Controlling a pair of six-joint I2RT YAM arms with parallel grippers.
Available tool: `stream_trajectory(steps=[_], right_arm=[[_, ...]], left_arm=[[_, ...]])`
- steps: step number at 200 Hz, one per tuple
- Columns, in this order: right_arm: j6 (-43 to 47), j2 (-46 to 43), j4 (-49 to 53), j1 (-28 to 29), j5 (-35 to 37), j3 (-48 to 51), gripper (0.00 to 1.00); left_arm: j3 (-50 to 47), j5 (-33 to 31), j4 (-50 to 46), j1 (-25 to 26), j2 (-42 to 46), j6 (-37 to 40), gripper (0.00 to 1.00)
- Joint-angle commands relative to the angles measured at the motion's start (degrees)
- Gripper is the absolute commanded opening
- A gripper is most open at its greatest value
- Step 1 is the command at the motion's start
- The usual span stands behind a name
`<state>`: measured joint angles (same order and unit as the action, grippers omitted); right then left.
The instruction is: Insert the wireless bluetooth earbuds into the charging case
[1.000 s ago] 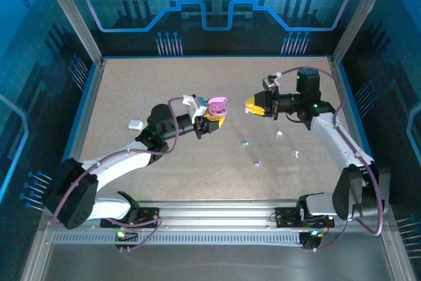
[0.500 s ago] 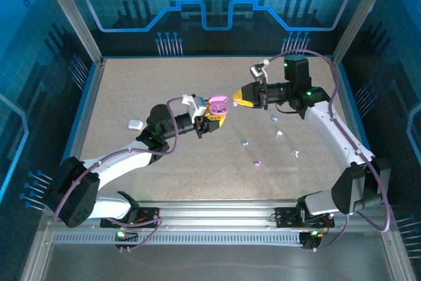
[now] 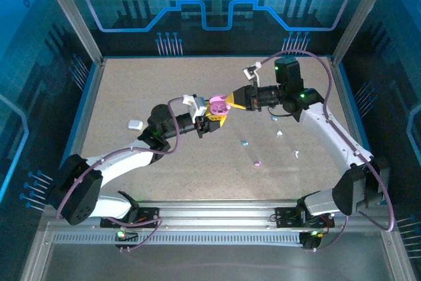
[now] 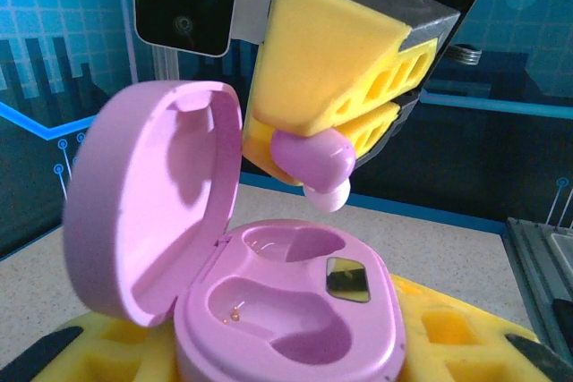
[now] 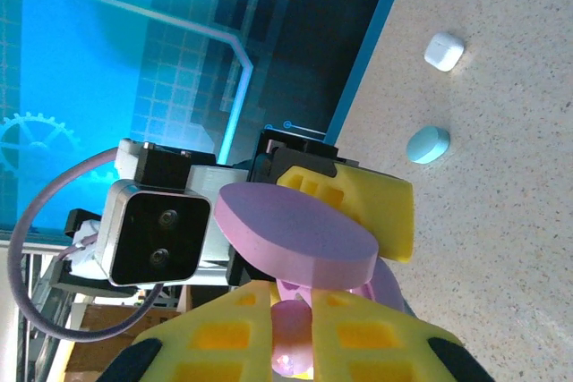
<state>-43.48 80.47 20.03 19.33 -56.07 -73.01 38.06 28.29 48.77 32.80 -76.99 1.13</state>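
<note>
— Where's the earbud at the moment?

— The right gripper (image 3: 231,102) has it. Its yellow fingers are pinched almost together on a purple earbud (image 4: 313,157), with the bud's pale tip pointing down.

— And the case?

— The pink charging case (image 4: 291,310) sits clamped between the fingers of the left gripper (image 3: 215,122). Its lid (image 4: 152,194) is swung open and stands up at one side.

— Is the bud in?

— Not yet. It hangs just above the two wells, apart from the case and close beside the raised lid.

— Anything else about?

— More buds lie scattered on the worktop (image 3: 131,90), out under the right arm: a teal earbud (image 3: 245,142), a lilac earbud (image 3: 257,162) and a white earbud (image 3: 279,133), all well apart. From the right wrist I also see a white case (image 5: 444,51) and a teal case (image 5: 428,144) lying near each other.
</note>
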Motion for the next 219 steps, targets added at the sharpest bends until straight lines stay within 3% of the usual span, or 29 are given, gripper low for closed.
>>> stream_trajectory(steps=[1, 140, 219], right_arm=[[1.2, -0.7, -0.8, 1.3, 1.8, -0.7, 0.14], [2.6, -1.6, -0.9, 3.7, 8.0, -0.2, 0.13], [8.8, -1.0, 7.4, 5.1, 13.7, -2.6, 0.20]], left_arm=[[0.1, 1.7, 2.7, 0.6, -0.4, -1.1, 0.31], [0.6, 1.1, 2.9, 0.9, -0.9, -1.5, 0.31], [0.8, 1.0, 2.9, 1.0, -0.7, -1.5, 0.31]])
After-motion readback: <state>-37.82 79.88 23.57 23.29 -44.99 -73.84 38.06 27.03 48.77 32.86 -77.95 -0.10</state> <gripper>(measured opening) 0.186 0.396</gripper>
